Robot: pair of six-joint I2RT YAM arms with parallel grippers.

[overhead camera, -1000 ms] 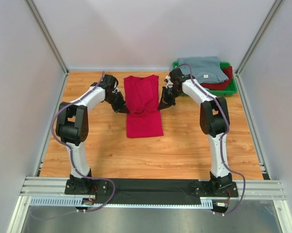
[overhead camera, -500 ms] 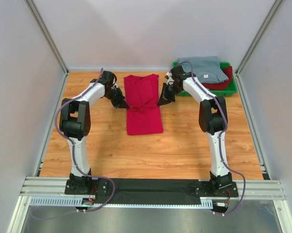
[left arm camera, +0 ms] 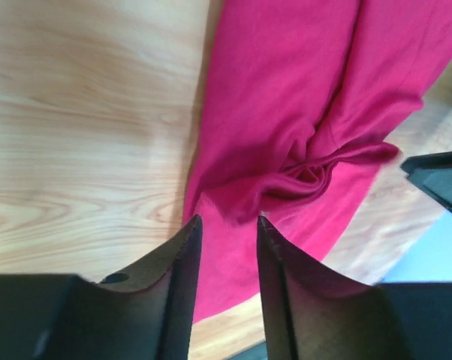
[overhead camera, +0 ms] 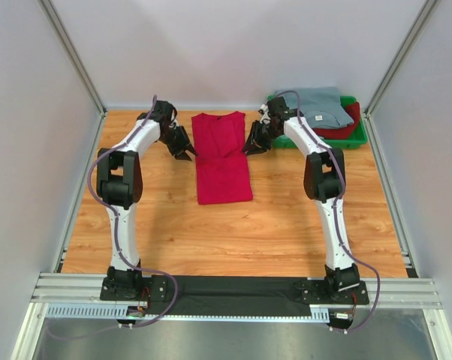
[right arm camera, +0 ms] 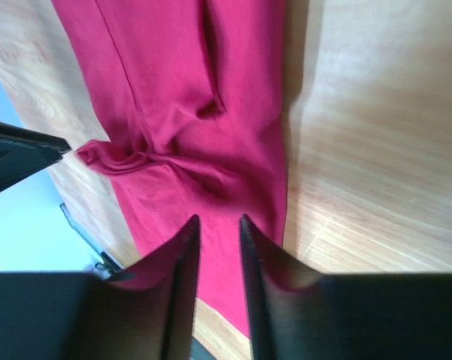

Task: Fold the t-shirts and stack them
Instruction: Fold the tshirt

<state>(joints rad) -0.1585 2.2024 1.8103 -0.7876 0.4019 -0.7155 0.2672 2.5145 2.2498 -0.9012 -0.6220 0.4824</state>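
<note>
Top external, crimson t-shirt (overhead camera: 222, 161) folded narrow, lying flat, bunched crease mid-length

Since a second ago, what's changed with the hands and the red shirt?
The left hand and right hand slid toward the table's far edge, dragging the red shirt a little that way, then opened and let it go. The tray and the shirts in it stayed put.

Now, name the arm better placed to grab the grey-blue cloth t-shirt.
Right, probably: its gripper hangs beside the green plastic tray holding the grey-blue cloth t-shirt; the left gripper is beyond the crimson cloth t-shirt.
</note>
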